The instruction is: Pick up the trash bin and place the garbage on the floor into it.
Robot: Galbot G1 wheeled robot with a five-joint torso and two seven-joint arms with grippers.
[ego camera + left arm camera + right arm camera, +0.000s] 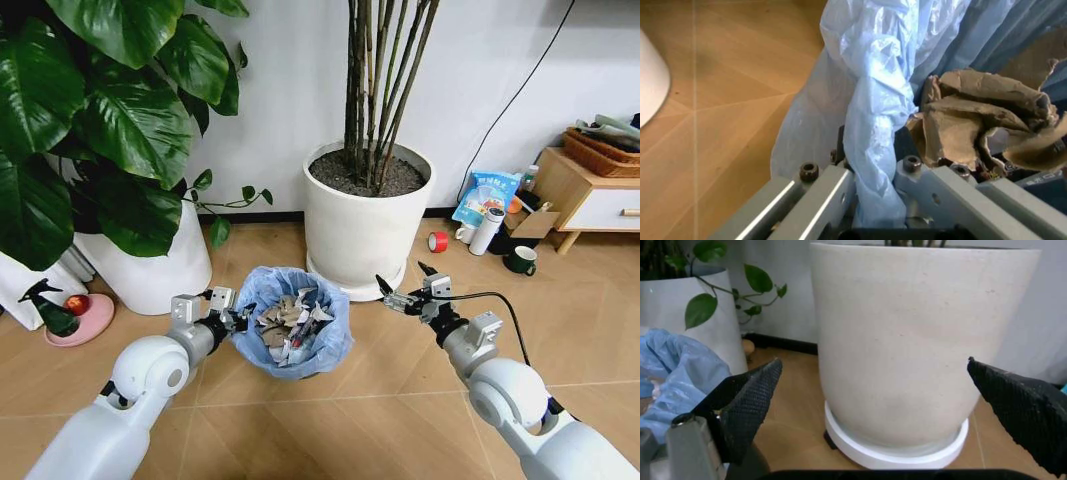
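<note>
The trash bin (293,335), black with a crinkled light-blue bag over its rim, is at the middle of the head view. Crumpled paper and wrapper garbage (290,325) fills it. My left gripper (238,318) is shut on the bin's near-left rim. In the left wrist view its fingers (815,186) straddle the bag-covered rim (873,130), with crumpled brown paper (980,110) just inside. My right gripper (405,285) hangs open and empty to the right of the bin. It faces the big white pot (907,340) in the right wrist view, with the bin's bag (673,372) at one side.
The big white plant pot (368,215) stands just behind the bin, with a second white pot (160,265) at the left. A green spray bottle (45,305) and a pink dish (85,322) sit far left. A blue snack bag (487,195), a tape roll (438,241), a mug (521,260) and a wooden cabinet (580,190) are at the right. Bare chevron floor (330,420) lies in front.
</note>
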